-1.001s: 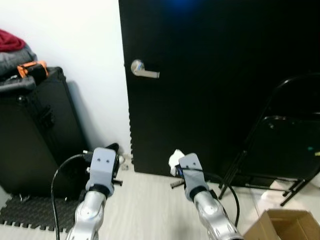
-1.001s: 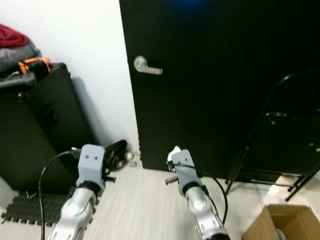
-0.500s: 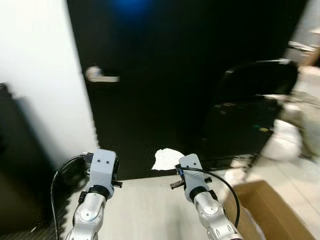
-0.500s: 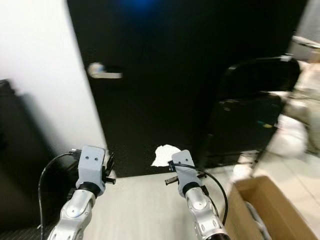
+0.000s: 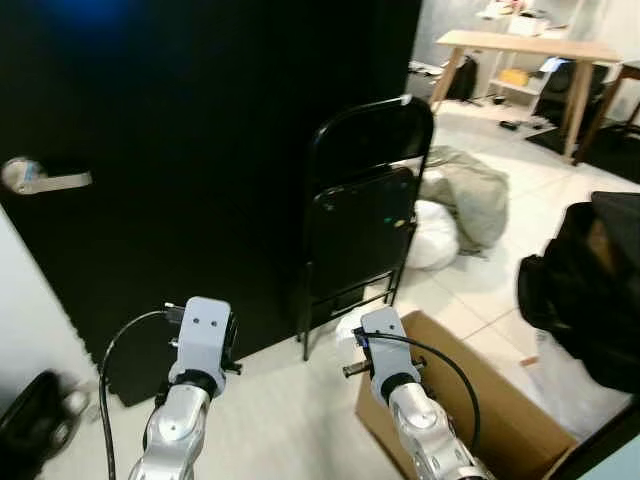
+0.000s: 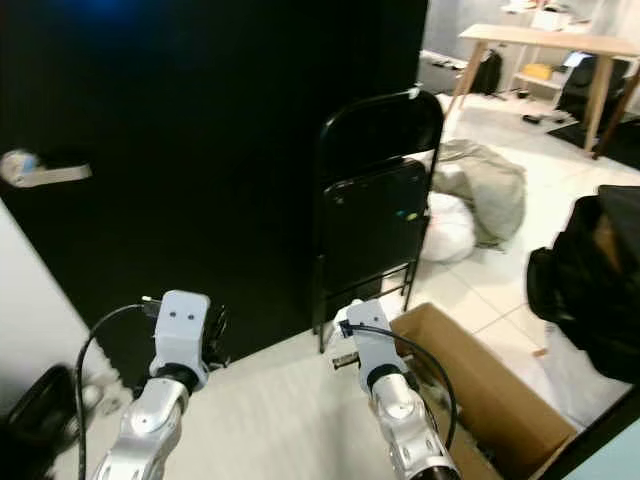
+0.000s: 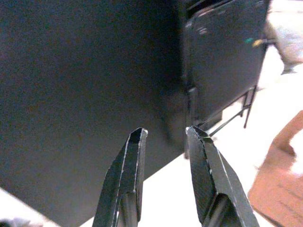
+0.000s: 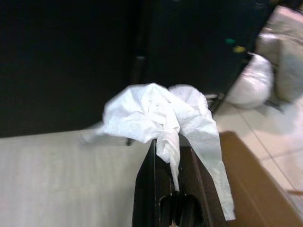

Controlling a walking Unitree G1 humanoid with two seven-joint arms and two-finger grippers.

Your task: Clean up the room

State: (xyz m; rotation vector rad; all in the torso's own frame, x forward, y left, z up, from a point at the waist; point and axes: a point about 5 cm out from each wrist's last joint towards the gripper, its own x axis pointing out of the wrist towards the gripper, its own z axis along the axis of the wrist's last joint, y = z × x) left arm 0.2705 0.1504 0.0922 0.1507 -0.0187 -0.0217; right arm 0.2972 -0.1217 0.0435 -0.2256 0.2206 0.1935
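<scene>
You are facing a black door (image 5: 200, 130) taking up the upper left of the frame, with a folding chair (image 5: 365, 210) leaning against it at centre; the open cardboard box (image 5: 470, 400) is sitting on the floor at the lower right, its long axis running from the middle of the frame down toward the lower right corner, and that is what the coming move is turning on. Your right tool (image 8: 168, 156) is pinching the crumpled white tissue (image 8: 165, 113) between closed fingers; the tissue is bunching up over the fingertips. In the head views the right arm is hanging just beside the box's near left corner, with the opening lying further to the right and a little ahead of it; so the right arm is by far the nearer one, and I judge a short swing rightward is what is bringing the tissue over the opening. Your left tool (image 7: 163, 137) is holding nothing, its fingers parted, pointing at the door at lower left, well apart from the box.
</scene>
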